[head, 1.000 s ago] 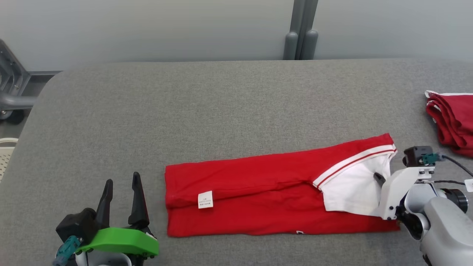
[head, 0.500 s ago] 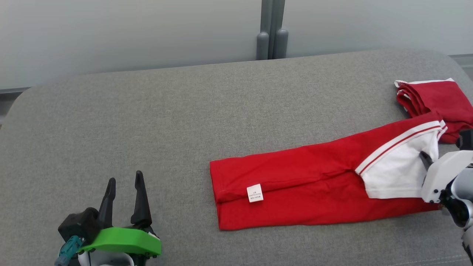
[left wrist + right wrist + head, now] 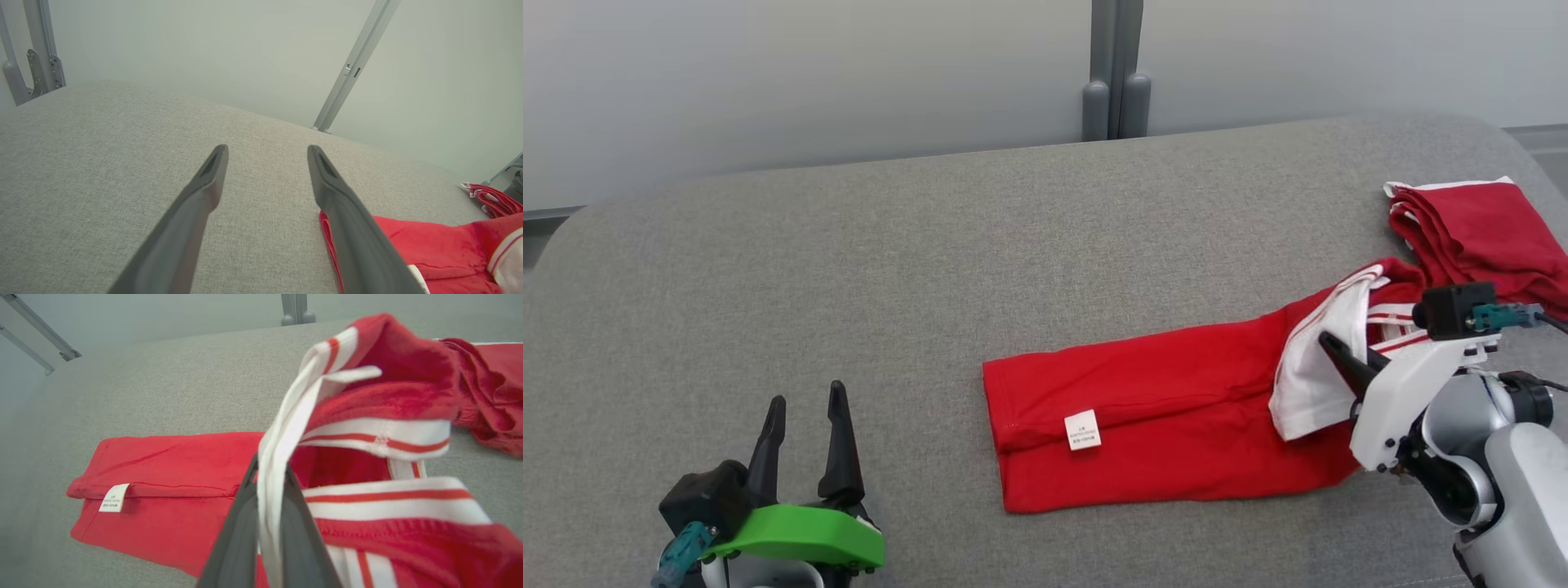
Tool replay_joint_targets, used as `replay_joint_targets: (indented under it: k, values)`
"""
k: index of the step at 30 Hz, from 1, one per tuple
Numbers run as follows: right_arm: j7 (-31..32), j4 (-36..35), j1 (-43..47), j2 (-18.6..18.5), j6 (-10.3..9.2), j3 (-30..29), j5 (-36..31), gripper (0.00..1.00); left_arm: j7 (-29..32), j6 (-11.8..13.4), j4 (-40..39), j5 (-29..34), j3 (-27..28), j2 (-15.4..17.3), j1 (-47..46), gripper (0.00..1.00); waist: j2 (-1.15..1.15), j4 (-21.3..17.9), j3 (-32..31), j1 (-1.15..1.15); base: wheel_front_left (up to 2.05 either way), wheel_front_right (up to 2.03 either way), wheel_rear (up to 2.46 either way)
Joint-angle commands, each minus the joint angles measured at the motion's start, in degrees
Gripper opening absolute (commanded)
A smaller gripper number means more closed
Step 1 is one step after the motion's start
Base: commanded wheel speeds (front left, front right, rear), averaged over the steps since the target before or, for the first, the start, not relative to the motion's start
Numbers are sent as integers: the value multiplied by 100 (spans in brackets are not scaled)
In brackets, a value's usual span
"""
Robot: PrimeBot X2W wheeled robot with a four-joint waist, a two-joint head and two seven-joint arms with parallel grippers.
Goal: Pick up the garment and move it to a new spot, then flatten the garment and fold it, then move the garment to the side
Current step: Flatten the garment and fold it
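Note:
The garment, red with a white striped collar, lies folded in a long strip on the grey table. A white label shows near its left end. My right gripper is shut on the white collar end and holds it raised and bunched above the strip. In the right wrist view the white band runs between the closed fingers of the right gripper, with the garment flat beyond. My left gripper stands open at the lower left, empty, left of the strip. The left wrist view has the left gripper over bare cloth and the garment at its right.
A second red garment lies folded at the table's right edge, just behind the lifted collar end, and shows too as the second red garment. A grey post stands behind the table. The table's left and far parts are bare cloth.
The camera has turned. My right gripper dragged the garment rightward to the second garment, then lifted the collar end off the table. The left gripper stayed open.

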Motion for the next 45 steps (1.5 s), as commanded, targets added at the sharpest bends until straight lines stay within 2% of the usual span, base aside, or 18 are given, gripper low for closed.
replay_joint_targets:
  k: [1,9,15,24,29,33,35,36,45]
  values:
    - [57,-197,104,74,0,58,-64,0,1,-25,10,37,-7,18,-30,100,0,31,-30,0,0,0,0]
    - [333,-727,206,536,1,551,-210,0,7,-32,25,11,-62,6,-5,100,0,123,-111,0,0,0,0]
    - [334,-503,-57,973,0,1078,-335,0,17,-46,14,29,-138,-13,-67,100,0,276,-149,0,0,0,0]
    - [-2,856,-586,1508,0,1493,-412,0,48,-133,62,59,-300,-83,-192,100,0,675,-159,0,0,0,0]
    - [-317,1787,-890,1565,1,1607,-329,0,60,-186,138,82,-395,-143,-276,100,0,906,-139,0,0,0,0]
    - [-557,2309,-1125,1571,0,1928,21,0,60,-204,196,96,-459,-181,-331,100,0,1021,-127,0,0,0,0]
    - [-687,2516,-1249,1569,0,2087,187,49,56,-203,217,96,-476,-195,-351,100,0,1049,-122,0,0,0,0]
    - [-748,2588,-1307,1572,1,2178,273,100,54,-210,224,94,-475,-199,-365,100,0,1058,-119,0,0,0,0]
    - [-1234,2902,-1688,1569,0,2661,855,100,32,-210,259,91,-469,-224,-335,100,0,944,-135,0,0,0,0]
